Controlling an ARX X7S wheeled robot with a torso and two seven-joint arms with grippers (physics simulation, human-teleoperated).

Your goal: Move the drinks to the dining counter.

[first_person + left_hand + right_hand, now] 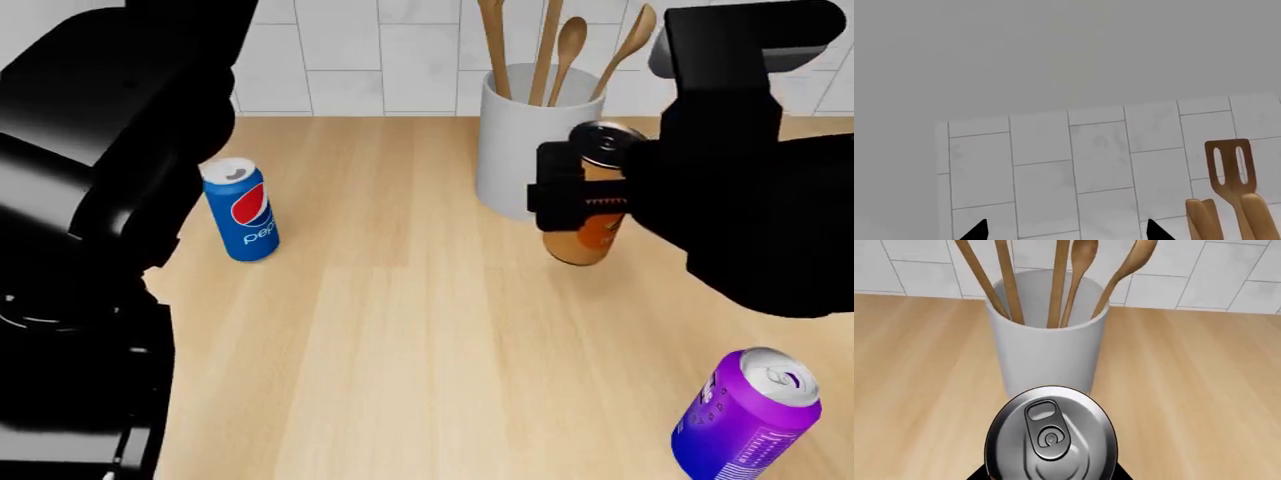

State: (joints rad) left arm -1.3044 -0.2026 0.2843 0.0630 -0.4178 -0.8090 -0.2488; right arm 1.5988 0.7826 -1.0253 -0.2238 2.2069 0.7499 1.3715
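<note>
My right gripper (587,200) is closed around the orange can (585,232), next to the white crock (514,150). My left gripper (1066,231) is wide open, holding nothing. The Pepsi can (243,210) and purple can (745,415) stand on this worktop (427,340) — nothing moved yet.

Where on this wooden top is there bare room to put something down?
The widest bare patch runs between the Pepsi can and the purple can, across the front middle. It is crowded by the white crock, where the right tool is around the orange can.
</note>
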